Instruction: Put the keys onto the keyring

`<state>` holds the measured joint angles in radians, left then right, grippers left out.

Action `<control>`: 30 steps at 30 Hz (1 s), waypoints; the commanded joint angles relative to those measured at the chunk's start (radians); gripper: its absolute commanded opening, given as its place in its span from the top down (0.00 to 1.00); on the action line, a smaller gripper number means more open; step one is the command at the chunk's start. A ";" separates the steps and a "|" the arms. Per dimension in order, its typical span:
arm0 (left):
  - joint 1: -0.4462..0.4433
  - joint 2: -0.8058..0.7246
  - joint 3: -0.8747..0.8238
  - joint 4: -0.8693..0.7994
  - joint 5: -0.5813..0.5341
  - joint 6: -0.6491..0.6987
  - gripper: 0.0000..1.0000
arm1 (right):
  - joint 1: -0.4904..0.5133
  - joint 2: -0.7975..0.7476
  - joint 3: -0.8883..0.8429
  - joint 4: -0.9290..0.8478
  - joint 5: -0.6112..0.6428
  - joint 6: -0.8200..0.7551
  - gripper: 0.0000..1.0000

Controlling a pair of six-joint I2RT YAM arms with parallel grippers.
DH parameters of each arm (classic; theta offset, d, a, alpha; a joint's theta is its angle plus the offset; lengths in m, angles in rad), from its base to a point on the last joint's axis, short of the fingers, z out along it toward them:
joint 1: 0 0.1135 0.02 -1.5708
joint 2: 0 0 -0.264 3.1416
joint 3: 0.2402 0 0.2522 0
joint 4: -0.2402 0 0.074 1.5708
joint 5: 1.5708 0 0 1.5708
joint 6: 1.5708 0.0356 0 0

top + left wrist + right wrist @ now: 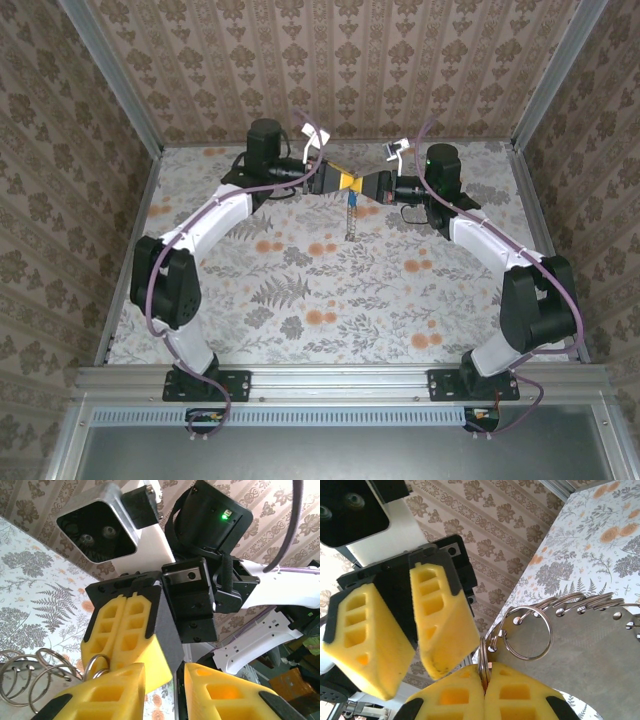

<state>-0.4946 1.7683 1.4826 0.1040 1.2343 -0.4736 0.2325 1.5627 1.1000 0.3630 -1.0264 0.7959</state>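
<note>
Metal, thin and bright, the keyring [484,667] is up off the counter [300,290], over its far middle, and its silver coil [350,215] hangs down toward the counter's flowered top. We see the right gripper [484,676] with its yellow jaws pressed together on the ring's edge. The left gripper [414,666] meets it nose to nose above that same far middle; its jaws stand slightly spread, and we make out nothing between them.

Bright even light, soft shadows
</note>
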 commanded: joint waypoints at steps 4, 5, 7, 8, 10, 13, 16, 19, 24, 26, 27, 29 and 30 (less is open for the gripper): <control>0.023 0.013 -0.001 0.055 0.002 -0.012 0.74 | -0.005 -0.006 0.007 0.053 -0.033 0.016 1.00; 0.025 0.014 -0.003 0.061 0.000 -0.017 0.74 | -0.005 -0.006 0.006 0.053 -0.034 0.016 1.00; 0.029 0.016 -0.009 0.071 -0.005 -0.022 0.74 | -0.005 -0.008 0.005 0.053 -0.034 0.015 1.00; 0.031 0.014 -0.014 0.079 -0.011 -0.027 0.74 | -0.004 -0.009 0.003 0.053 -0.034 0.015 1.00; 0.032 0.008 -0.026 0.102 -0.022 -0.042 0.74 | -0.005 -0.010 0.000 0.053 -0.033 0.014 1.00; 0.032 0.006 -0.033 0.117 -0.024 -0.057 0.73 | -0.006 -0.013 -0.004 0.053 -0.031 0.012 1.00; 0.032 0.008 -0.037 0.127 -0.023 -0.062 0.72 | -0.006 -0.012 -0.003 0.054 -0.031 0.012 1.00; 0.031 0.014 -0.046 0.142 -0.022 -0.073 0.72 | -0.006 -0.010 -0.001 0.054 -0.029 0.013 1.00; 0.025 0.019 -0.057 0.149 -0.021 -0.076 0.72 | -0.006 -0.009 -0.001 0.056 -0.029 0.014 1.00; 0.024 0.019 -0.063 0.152 -0.022 -0.078 0.71 | -0.007 -0.009 -0.001 0.056 -0.029 0.014 1.00; 0.024 0.020 -0.066 0.154 -0.022 -0.077 0.71 | -0.006 -0.010 -0.002 0.056 -0.028 0.014 1.00; 0.024 0.023 -0.071 0.155 -0.021 -0.078 0.71 | -0.007 -0.010 -0.002 0.055 -0.026 0.014 1.00; 0.023 0.022 -0.074 0.158 -0.020 -0.080 0.71 | -0.006 -0.010 -0.005 0.056 -0.025 0.012 1.00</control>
<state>-0.4698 1.7798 1.4242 0.2348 1.2045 -0.5400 0.2317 1.5627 1.0996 0.3630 -1.0290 0.8074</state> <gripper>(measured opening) 0.287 0.062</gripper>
